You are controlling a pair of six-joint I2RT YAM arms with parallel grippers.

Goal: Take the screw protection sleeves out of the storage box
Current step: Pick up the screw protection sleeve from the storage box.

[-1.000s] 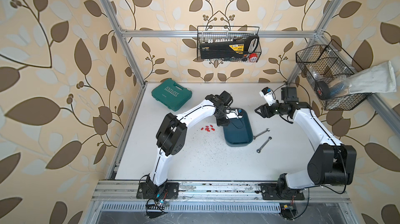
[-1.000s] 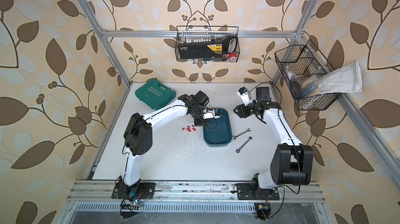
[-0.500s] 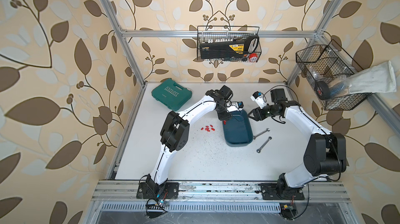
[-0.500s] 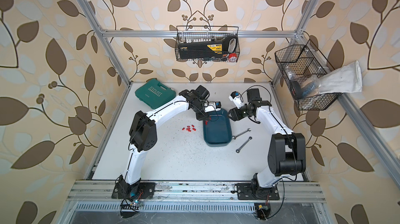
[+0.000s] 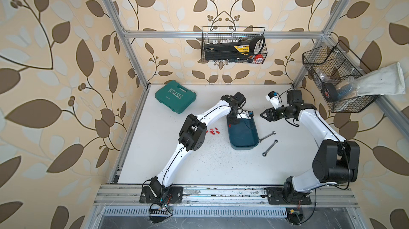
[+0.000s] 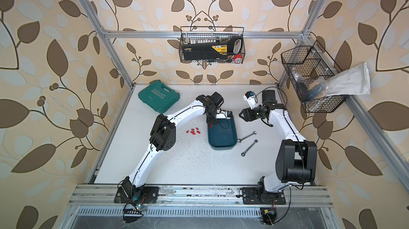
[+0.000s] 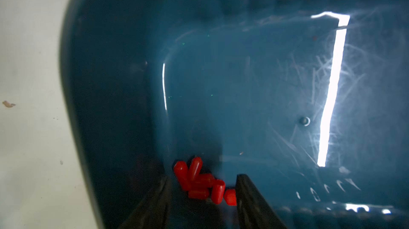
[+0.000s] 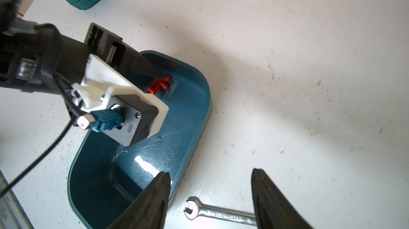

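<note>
In a top view the storage box, a glossy, scuffed teal plastic tray with rounded corners, lay at the centre of the frame on the white speckled desk. The left hand reached into its upper left corner, jaws apart around a small heap of screw protection sleeves, smooth red capsule-shaped caps piled by the wall. It gripped none, seemingly poised to pinch one. Loose sleeves lay on the desk left of the box, presumably already removed. The right hand hovered open and empty at the box's upper right, likely keeping clear.
</note>
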